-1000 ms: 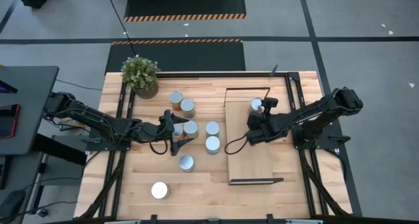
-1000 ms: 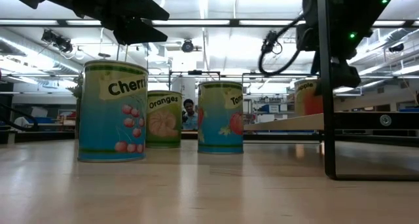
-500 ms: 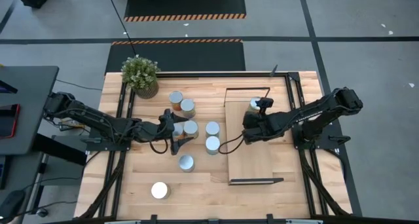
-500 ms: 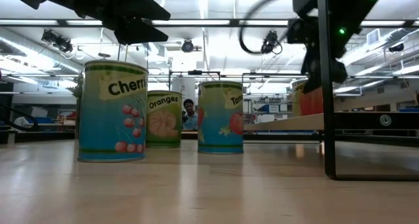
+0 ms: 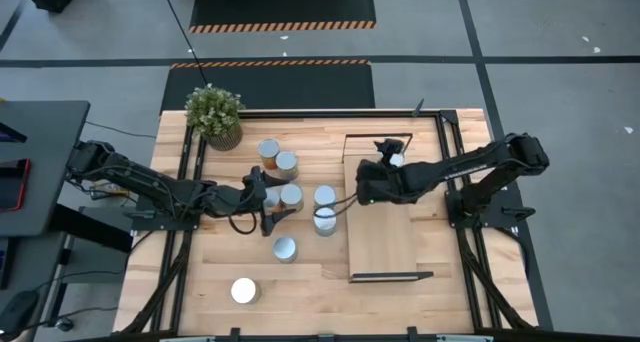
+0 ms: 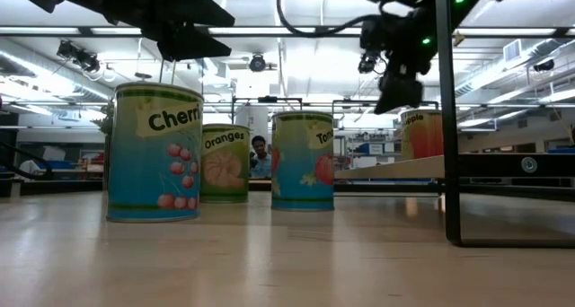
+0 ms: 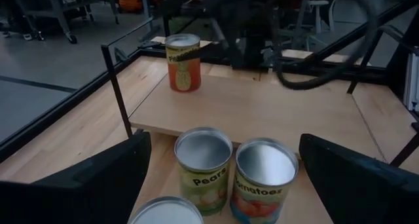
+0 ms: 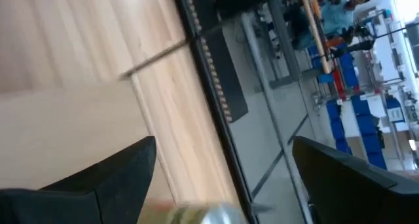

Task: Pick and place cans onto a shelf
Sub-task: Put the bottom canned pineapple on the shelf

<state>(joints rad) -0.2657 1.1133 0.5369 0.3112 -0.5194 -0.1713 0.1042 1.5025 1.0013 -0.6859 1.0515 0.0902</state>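
"Pears" can (image 7: 203,160) beside "Tomatoes" can (image 7: 264,179)

High view: overhead, facing straight down, far enough to take in the whole table (image 5: 320,282), both arms and surrounding floor.
Low view: at tabletop height, facing level across the boards into the room; very near the cherry can (image 6: 154,153).
Left wrist view: rides the left arm, faces forward over the cans toward the shelf (image 7: 262,109); close.
Right wrist view: rides the right arm, tilted, close over the shelf board toward the room.
Shared: shelf and pineapple can (image 7: 182,61) show in high, low and left wrist views.
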